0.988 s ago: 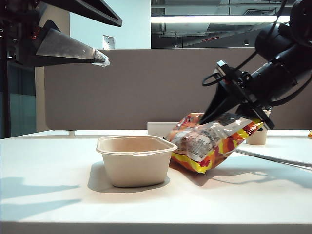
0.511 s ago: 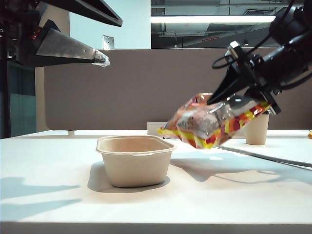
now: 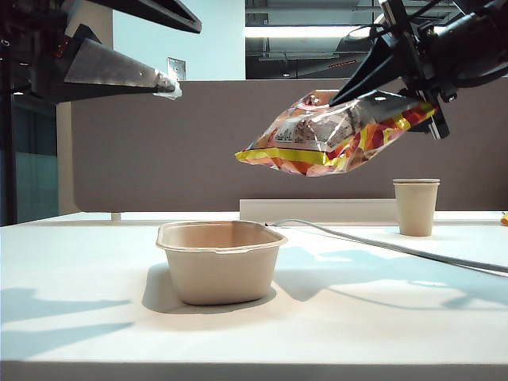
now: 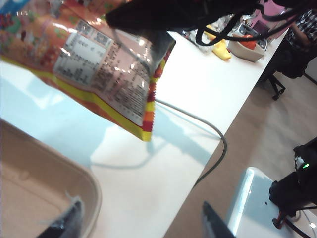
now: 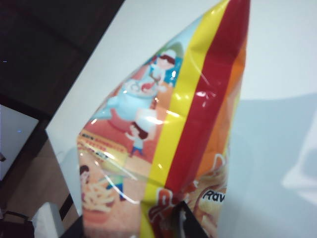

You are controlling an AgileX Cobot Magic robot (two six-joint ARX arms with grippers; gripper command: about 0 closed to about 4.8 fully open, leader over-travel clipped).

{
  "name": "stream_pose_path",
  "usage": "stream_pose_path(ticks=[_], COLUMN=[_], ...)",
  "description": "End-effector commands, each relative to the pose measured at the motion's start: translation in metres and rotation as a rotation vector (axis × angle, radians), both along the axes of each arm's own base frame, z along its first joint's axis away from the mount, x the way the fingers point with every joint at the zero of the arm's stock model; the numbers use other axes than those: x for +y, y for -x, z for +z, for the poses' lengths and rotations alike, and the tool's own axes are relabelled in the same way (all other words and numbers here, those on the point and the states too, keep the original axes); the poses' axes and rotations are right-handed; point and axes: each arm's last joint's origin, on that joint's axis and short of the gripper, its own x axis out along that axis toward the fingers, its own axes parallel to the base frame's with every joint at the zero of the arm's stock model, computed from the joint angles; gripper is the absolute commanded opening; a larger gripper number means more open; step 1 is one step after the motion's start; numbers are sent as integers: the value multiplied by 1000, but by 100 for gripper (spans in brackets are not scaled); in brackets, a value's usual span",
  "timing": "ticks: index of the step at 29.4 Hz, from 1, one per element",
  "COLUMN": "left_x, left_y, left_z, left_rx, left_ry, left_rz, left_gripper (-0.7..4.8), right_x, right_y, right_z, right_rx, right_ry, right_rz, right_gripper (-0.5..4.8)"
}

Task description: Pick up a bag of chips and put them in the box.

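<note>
The white table (image 3: pixel 79 333) spreads under everything, and on it, at about seven o'clock from my load, sits the beige rounded-rectangular pulp-fibre tub with its flared rim (image 3: pixel 220 260), lidless and with nothing showing above its rim. A taller, narrow beige paper cup (image 3: pixel 416 206) stands well apart at four o'clock, and a grey cable (image 3: pixel 381 246) trails across the tabletop.

I judge the carry step is in hand: the crinkly foil bag of chips with red, orange and yellow stripes (image 3: pixel 329 135) hangs clear of the table, high and off toward one o'clock of the tub. My right gripper (image 3: pixel 413 83) is clamped on the bag's end at its three o'clock side, so the bag juts out nearly level toward nine o'clock, its far tip sagging a little. In my right wrist view the bag (image 5: pixel 183 139) fills the middle of the picture.

My left gripper (image 3: pixel 163 83) hovers high at eleven o'clock of the tub, jaws spread wide and empty.

Next, I reckon, the bag must travel toward nine o'clock until it is over the tub, then come down before I let go; being about as wide as the tub, it needs careful lining up.
</note>
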Motion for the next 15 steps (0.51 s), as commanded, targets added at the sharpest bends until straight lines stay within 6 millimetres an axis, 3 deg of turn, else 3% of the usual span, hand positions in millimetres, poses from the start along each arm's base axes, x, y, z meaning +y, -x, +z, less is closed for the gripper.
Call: stream_pose_path(ticks=[1,8,15], left_x=[-1,-1,-1], left_y=[-1,-1,0], left_z=[5,6,6], left_rx=[-39,-38,-22], left_ry=[25,29,38], left_rz=[-6,-6,-13], left_gripper=[305,305,305], right_x=[9,41,73], right_y=[3,10,18], right_z=[7,9,10], right_rx=[-20,-44,-66], right_ry=[-20,-3,49], right_rz=[29,49,-72], right_gripper=[199,199,199])
